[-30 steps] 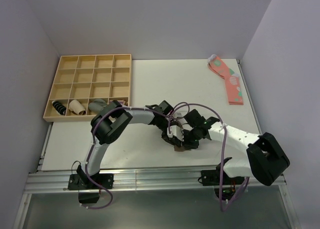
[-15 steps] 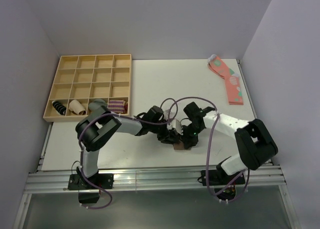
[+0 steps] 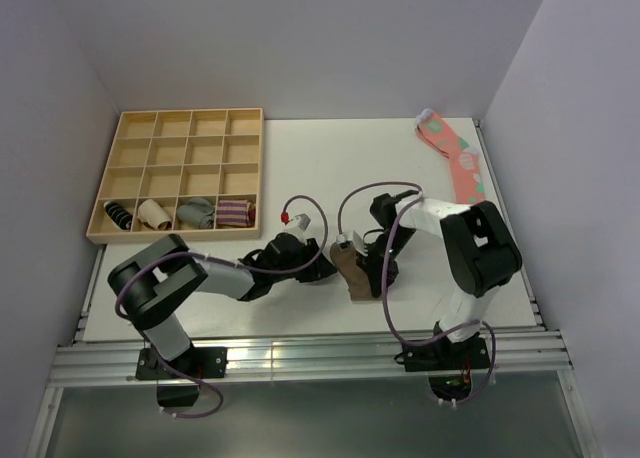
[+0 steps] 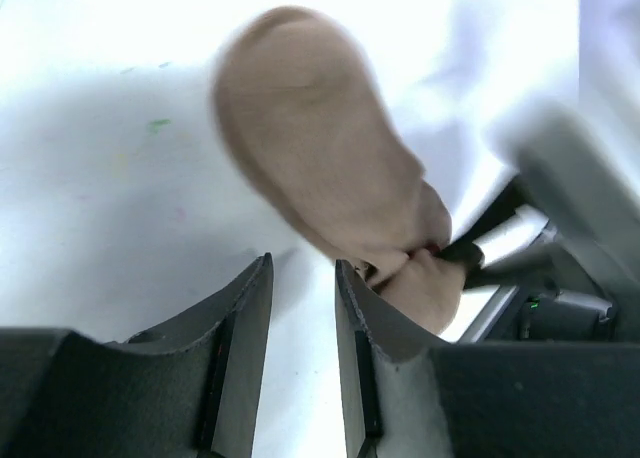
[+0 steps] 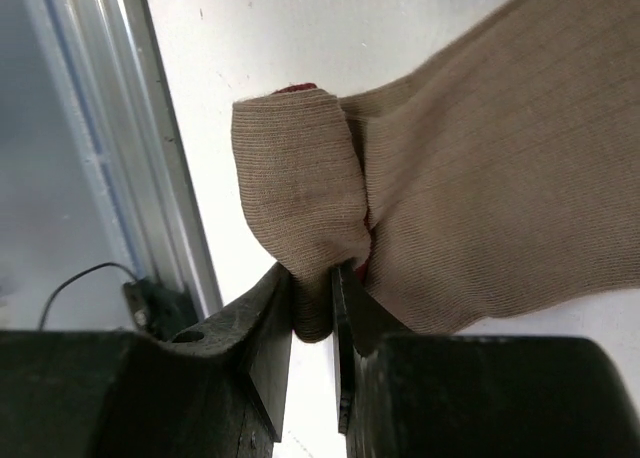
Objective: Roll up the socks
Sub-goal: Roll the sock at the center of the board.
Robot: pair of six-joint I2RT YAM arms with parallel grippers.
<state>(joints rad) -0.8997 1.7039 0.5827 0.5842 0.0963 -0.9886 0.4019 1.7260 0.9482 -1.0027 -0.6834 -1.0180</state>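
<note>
Nearest: rail (image 5: 90,128) along front edge of table (image 3: 270,313). Just past it, sock (image 3: 353,275) lying on table near that edge, betw. the two grippers. Pinched at one end by R gripper (image 5: 312,283): fingers clenched on a doubled-over fold of knit, sliver of red showing at top of fold. L gripper (image 4: 300,270) low on table at sock's other side: fingers parted, nothing betw. them, tips at edge of cloth, contact unclear.

Risks, as judged from here:
- Single hold only, and a thin pinch. Could pull free on a fast wrist turn, then spring open; roll lost.
- No hold-down on free end. Likely to drag whole sock across table rather than roll it; prob. needs L fingers pressing far end first.
- Close to front edge. Could slide off table or catch on rail if dragged that way.
- Grippers near each other, cables (image 3: 365,191) looped above. Risk of collision or snag on closing in together.
- Fold maybe caught off-centre: prob. a lopsided, loose roll, hard to tuck.

Farther back, well apart: tray (image 3: 170,235) at left w/ bundles (image 3: 197,213) in its near row; pink sock (image 3: 462,163) at far right. No threat to either, barring a wide arm swing.
</note>
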